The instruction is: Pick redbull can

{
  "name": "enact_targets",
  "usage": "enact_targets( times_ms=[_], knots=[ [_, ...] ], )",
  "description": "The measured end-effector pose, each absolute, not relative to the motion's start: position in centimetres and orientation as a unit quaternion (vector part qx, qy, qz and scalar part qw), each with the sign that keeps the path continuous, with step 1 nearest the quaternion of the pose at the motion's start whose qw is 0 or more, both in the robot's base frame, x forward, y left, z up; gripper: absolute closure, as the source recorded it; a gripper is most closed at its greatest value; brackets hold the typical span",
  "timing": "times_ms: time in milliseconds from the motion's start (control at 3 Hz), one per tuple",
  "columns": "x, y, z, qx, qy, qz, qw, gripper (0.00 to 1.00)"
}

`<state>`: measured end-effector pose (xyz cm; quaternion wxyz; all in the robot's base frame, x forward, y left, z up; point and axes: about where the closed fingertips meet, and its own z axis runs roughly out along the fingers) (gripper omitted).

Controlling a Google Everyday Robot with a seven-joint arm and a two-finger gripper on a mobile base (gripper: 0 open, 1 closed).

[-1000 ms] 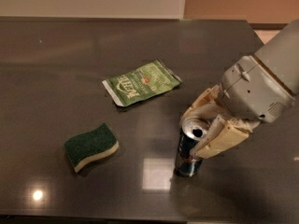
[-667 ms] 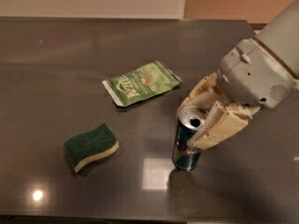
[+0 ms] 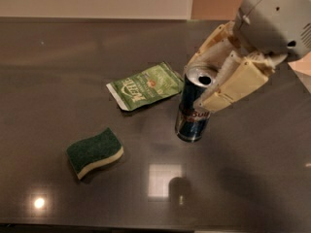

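The redbull can (image 3: 193, 116) is slim, dark blue and silver with red lettering and a shiny top with an open tab hole. It hangs upright a little above the dark table (image 3: 58, 72), right of centre, and its shadow (image 3: 178, 187) lies on the surface below it. My gripper (image 3: 199, 87) reaches in from the upper right. Its cream fingers (image 3: 232, 87) are shut on the can's upper part, one on each side.
A green snack packet (image 3: 146, 85) lies flat just left of the can. A green and cream sponge (image 3: 95, 152) lies at the front left. The table's far edge meets a pale wall. Light glare spots show on the front surface.
The gripper, closed on the can, has risen and lifted the can off the table, so the can's shadow now lies apart below it. The packet and sponge have not moved.
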<state>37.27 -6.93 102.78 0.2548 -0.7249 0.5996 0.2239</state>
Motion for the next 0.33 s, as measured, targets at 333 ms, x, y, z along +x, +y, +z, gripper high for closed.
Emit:
enact_targets(
  times_ms=[333],
  knots=[
    [37.59, -6.60, 103.18, -0.723, 0.600, 0.218, 0.265, 1.00]
  ],
)
